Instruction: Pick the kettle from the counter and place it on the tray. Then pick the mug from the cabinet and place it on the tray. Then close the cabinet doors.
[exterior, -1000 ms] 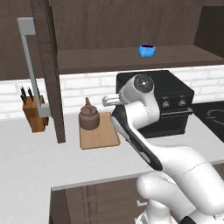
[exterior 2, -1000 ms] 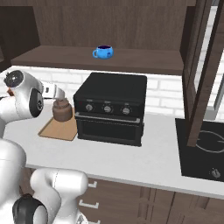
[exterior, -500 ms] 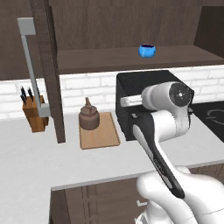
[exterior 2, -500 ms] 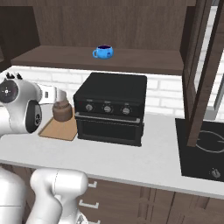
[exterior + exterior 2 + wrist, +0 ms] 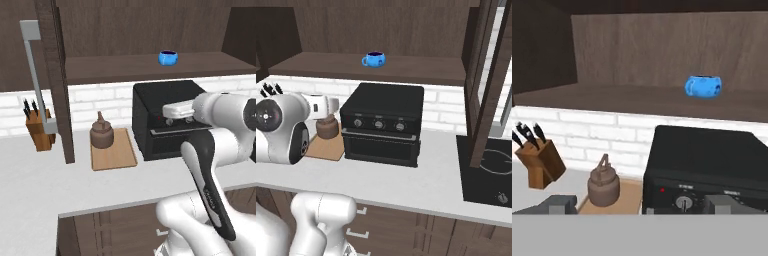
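Note:
The dark-brown kettle [image 5: 102, 134] stands on the light-wood tray [image 5: 116, 155] on the pale counter [image 5: 30, 175], left of the black oven. In the open cabinet [image 5: 125, 70] the blue mug [image 5: 168, 57] sits on the shelf above the oven. My gripper [image 5: 172, 110] hovers in front of the oven's upper left corner, open and empty, to the right of the kettle and below the mug. The hand view looks at the mug [image 5: 703, 85] up on the right and the kettle [image 5: 604, 184] low on the left, with my gripper's [image 5: 642, 206] tips spread wide. Both cabinet doors [image 5: 55, 75] stand open.
A black oven [image 5: 165, 120] with knobs sits on the counter under the shelf. A tan knife block [image 5: 40, 131] stands at the far left by the brick wall. The right door [image 5: 486, 75] hangs open over a black cooktop [image 5: 488, 170].
The arm has swung right, from beside the kettle over the tray to in front of the oven. The kettle stays on the tray; the jaws stay open.

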### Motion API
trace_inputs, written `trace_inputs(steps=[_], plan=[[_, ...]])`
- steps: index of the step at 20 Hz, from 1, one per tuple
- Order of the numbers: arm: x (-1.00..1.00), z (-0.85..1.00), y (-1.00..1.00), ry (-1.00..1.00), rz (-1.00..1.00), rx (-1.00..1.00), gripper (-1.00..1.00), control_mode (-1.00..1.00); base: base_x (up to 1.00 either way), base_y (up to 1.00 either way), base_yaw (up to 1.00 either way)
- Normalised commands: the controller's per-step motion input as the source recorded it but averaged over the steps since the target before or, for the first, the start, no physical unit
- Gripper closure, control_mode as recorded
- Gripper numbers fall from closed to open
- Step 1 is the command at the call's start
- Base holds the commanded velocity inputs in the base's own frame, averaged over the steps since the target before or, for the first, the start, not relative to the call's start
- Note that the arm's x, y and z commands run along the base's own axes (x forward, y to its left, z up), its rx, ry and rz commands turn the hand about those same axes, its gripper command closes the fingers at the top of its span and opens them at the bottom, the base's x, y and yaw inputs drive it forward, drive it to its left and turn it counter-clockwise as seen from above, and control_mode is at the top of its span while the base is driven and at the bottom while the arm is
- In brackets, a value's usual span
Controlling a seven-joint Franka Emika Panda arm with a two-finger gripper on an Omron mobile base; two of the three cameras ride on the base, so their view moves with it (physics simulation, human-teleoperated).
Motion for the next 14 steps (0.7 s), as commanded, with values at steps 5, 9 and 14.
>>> trace_inputs(steps=[5, 9, 14], plan=[[-0.12, 0.47, -0.24, -0.16, -0.02, 0.00, -1.00, -1.00, 0.00, 0.00, 0.00], [-0.04, 0.56, -0.21, -0.01, -0.11, -0.04, -1.00, -1.00, 0.00, 0.00, 0.00], [-0.07, 0.54, -0.29, 0.10, -0.12, -0.01, -1.00, -1.00, 0.00, 0.00, 0.00]])
